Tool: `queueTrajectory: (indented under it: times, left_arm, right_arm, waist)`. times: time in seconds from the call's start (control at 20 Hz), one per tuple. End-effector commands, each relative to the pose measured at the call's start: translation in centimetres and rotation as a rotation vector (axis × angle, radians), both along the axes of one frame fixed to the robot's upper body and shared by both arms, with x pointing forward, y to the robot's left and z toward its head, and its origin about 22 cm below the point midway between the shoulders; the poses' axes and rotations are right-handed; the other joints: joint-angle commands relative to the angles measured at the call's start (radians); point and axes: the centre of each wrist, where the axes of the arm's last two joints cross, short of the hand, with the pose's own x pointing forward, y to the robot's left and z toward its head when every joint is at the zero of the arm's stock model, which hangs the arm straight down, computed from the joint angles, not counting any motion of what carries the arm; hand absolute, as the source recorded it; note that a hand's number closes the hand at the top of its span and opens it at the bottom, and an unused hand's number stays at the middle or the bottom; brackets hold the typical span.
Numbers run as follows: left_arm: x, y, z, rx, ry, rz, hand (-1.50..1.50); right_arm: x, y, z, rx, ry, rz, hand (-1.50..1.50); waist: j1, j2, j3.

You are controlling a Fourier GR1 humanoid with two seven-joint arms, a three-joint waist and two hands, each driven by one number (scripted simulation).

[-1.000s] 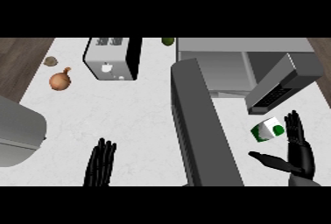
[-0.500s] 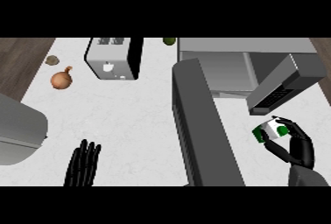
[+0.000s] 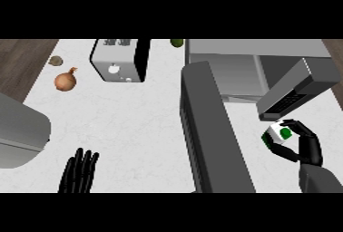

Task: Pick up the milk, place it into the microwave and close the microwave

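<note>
The milk (image 3: 275,134) is a small white carton with green marks, at the right of the head view just below the microwave's front. My right hand (image 3: 303,146) is curled round it, fingers over its top and thumb under it. The microwave (image 3: 248,72) stands at the upper right with its cavity showing, and its dark door (image 3: 211,131) swings out wide toward me, lying between my two hands. My left hand (image 3: 79,171) rests open at the lower left, fingers straight and pointing up, holding nothing.
A silver toaster (image 3: 120,60) stands at the back centre. An onion (image 3: 65,80) and a small brownish item (image 3: 56,60) lie at the back left, a green fruit (image 3: 177,42) near the back edge. A grey rounded object (image 3: 20,131) fills the left edge.
My right hand went from open beside the milk to curled round it, and the carton has lifted slightly toward the microwave. My left hand slid down and left, then stayed low.
</note>
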Motion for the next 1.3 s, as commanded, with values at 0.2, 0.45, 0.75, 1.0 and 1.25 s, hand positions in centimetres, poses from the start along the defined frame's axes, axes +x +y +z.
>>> queueTrajectory:
  times: [0.2, 0.45, 0.75, 1.0, 1.25]
  left_arm:
    - [-0.8, 0.3, -0.1, 0.009, 0.02, 0.006, -1.5]
    - [1.0, 2.0, -1.0, 0.0, 0.009, 0.012, -1.5]
    - [-1.3, 3.0, -1.2, -0.004, 0.021, 0.028, -1.5]
    - [-1.7, 4.5, -1.8, -0.012, 0.043, 0.051, -1.5]
    - [-0.4, 3.5, -0.5, -0.011, 0.033, 0.046, -1.5]
  right_arm:
    - [0.8, 4.8, -1.5, 0.011, -0.074, 0.202, 1.5]
    - [4.2, 8.4, 0.0, 0.105, -0.115, 0.307, 1.5]
    - [3.4, 10.8, -0.9, 0.151, -0.156, 0.367, 1.5]
    - [4.4, 12.7, 0.3, 0.165, -0.17, 0.35, 1.5]
    - [6.1, 14.6, 2.2, 0.076, -0.194, 0.277, 1.5]
  waist:
    - [-0.004, 0.006, 0.01]
    - [-0.006, 0.008, 0.01]
    - [-0.016, -0.001, 0.008]
    - [-0.03, -0.005, 0.006]
    - [-0.028, -0.002, 0.007]
